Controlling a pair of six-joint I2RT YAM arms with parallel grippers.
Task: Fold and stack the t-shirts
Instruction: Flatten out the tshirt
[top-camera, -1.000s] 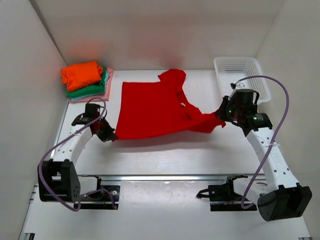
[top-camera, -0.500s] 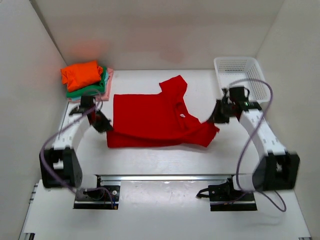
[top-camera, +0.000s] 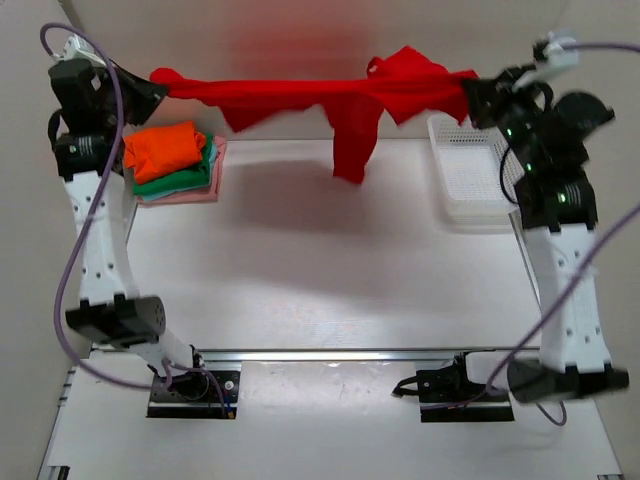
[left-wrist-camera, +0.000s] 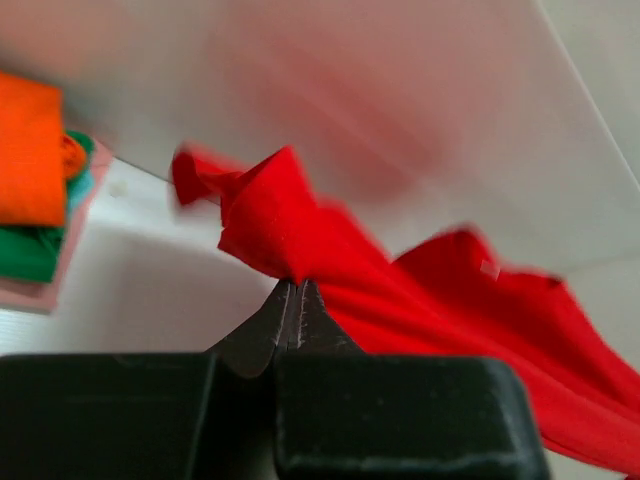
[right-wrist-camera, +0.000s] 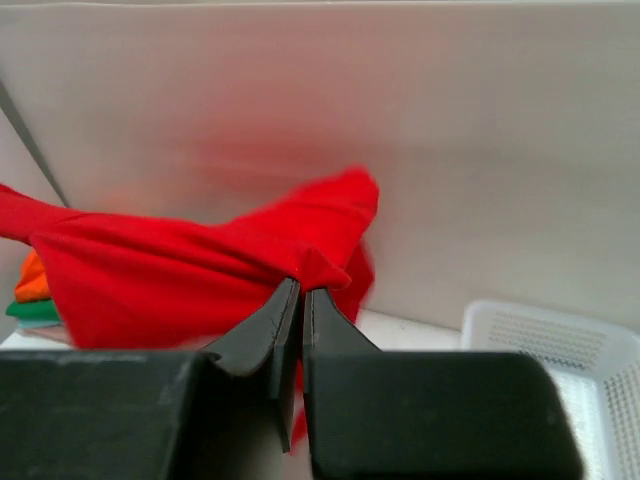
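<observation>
**Arms high, red t-shirt (top-camera: 300, 95) strung between them**

Hard to make out: left wrist view smeared with blur, cloth edges soft. Only an edge of the pale pink t-shirt (top-camera: 212, 190) showing under the green t-shirt (top-camera: 178, 183). Far end of the white basket (top-camera: 462, 190) cut off behind the right arm (top-camera: 560, 250). Sleeves and hem of the red t-shirt bunched, not separable.

Grips: left gripper (top-camera: 152, 90) clenched on one end of the red t-shirt, fingertips pinched on a fold in the wrist view. Same for right gripper (top-camera: 470, 97), clamped on the other end. Cloth stretched in the air along the far edge of the table (top-camera: 330, 280), one flap hanging down mid-span.

Surroundings: orange t-shirt (top-camera: 163, 148) folded on top of the green, pile at the far left corner. Basket at the far right corner. White tabletop, white walls (top-camera: 330, 40), reddish tint on the back wall behind the cloth.
</observation>
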